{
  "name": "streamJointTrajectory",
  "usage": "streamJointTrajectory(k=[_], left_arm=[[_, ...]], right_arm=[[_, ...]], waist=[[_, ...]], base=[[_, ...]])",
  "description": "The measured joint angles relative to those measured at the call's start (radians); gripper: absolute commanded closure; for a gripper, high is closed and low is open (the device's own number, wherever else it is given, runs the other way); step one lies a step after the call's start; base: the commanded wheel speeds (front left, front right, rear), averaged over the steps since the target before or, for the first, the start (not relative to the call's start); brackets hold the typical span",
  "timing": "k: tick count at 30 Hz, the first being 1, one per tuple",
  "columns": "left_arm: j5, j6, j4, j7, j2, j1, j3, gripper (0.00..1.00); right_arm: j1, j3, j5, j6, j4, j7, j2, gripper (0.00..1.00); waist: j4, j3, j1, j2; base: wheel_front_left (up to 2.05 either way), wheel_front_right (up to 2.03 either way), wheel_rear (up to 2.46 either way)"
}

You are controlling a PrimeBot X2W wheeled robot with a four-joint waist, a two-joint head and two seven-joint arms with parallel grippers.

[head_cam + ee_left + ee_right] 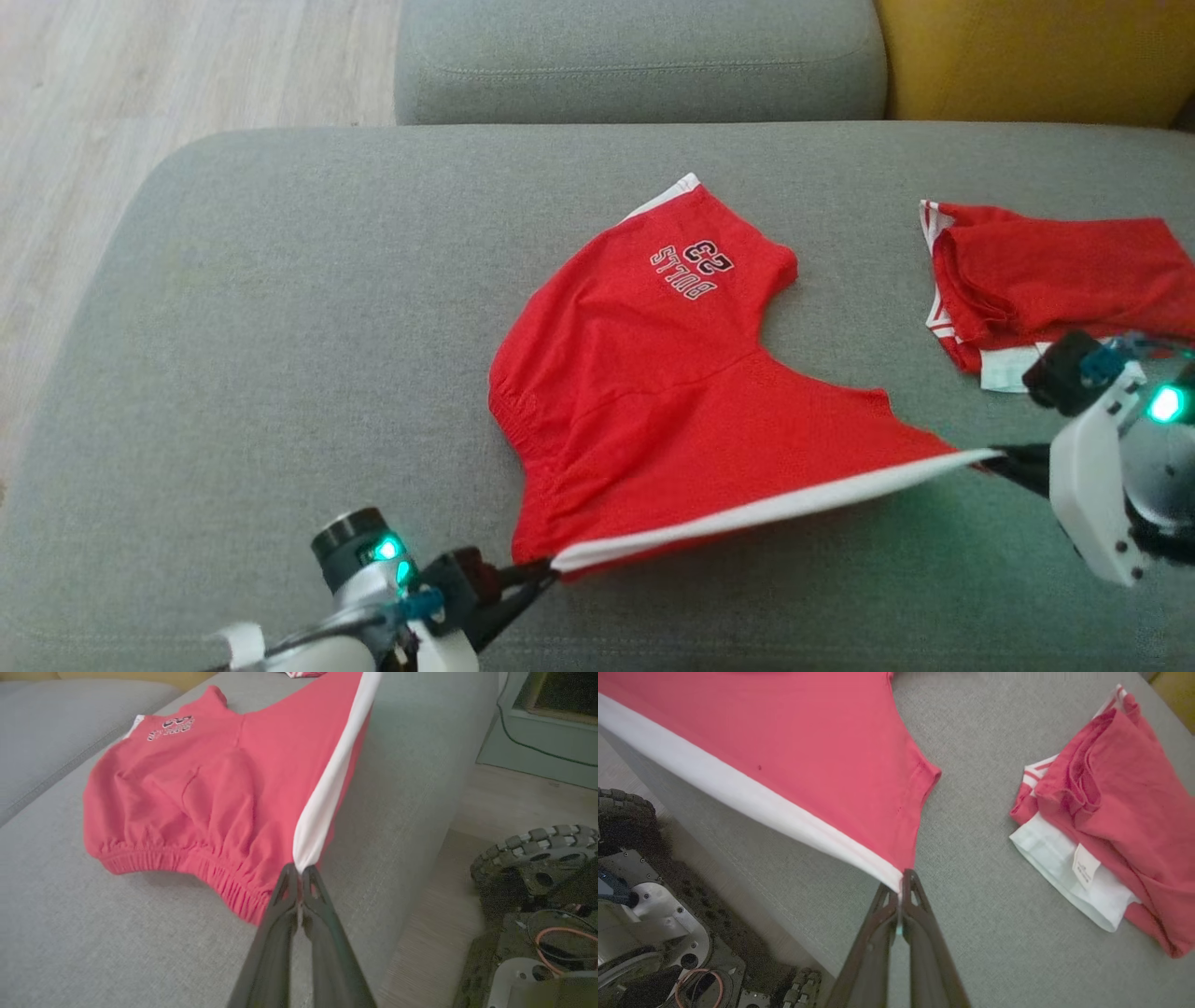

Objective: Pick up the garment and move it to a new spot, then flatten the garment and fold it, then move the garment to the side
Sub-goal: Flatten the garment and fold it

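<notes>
Nearest, at the lower left, the left gripper (551, 567) has its jaws closed on one end of the white stripe (766, 509) along the red shorts (653, 392). At the right, the right gripper (994, 457) pinches the stripe's other end, so that edge is stretched taut, raised off the grey sofa cushion (280, 327). The rest of the shorts lies on the cushion's middle, lettering (693, 266) towards the back. A second red garment (1046, 271), possibly folded, lies apart at the right.
</notes>
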Motion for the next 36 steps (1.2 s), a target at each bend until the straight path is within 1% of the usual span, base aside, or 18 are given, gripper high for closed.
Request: streamJointTrajectory(k=[6,12,19,20,24,30,36], left_arm=[[-0.028,0.03,-0.048,0.008,0.008,-0.04,0.056,1.0],[-0.043,0.031,-0.058,0.009,-0.005,-0.144,0.102,1.0],[-0.046,0.028,0.007,-0.003,-0.073,-0.239,0.121,1.0],[-0.046,0.028,0.007,-0.003,-0.073,-0.239,0.121,1.0],[-0.047,0.011,0.068,-0.02,-0.126,-0.3,0.116,1.0],[-0.043,-0.004,0.161,-0.047,-0.189,-0.4,0.093,1.0],[-0.052,-0.007,0.243,-0.065,-0.222,-0.463,0.086,1.0]], right_arm=[[-0.122,-0.021,-0.006,0.0,0.003,-0.007,0.01,1.0],[-0.277,-0.037,-0.025,0.0,0.05,0.001,0.046,1.0],[-0.45,-0.025,-0.068,0.0,0.14,0.018,0.093,1.0],[-0.45,-0.025,-0.068,0.0,0.14,0.018,0.093,1.0],[-0.514,-0.011,-0.1,0.0,0.195,0.035,0.114,1.0],[-0.593,-0.007,-0.137,0.0,0.253,0.064,0.139,1.0],[-0.63,-0.005,-0.18,0.0,0.298,0.066,0.168,1.0]], waist=[[0.019,0.034,0.0,0.0],[0.061,0.096,0.0,0.0],[0.127,0.185,0.0,0.0],[0.127,0.185,0.0,0.0],[0.165,0.243,0.0,0.0],[0.213,0.337,0.0002,-0.0001],[0.25,0.414,0.0003,-0.0001]], base=[[0.0,0.0,0.0],[0.0,0.0,0.0],[0.0,0.0,0.0],[0.0,0.0,0.0],[0.0,0.0,0.0],[0.0,0.0,0.0],[0.0,0.0,0.0]])
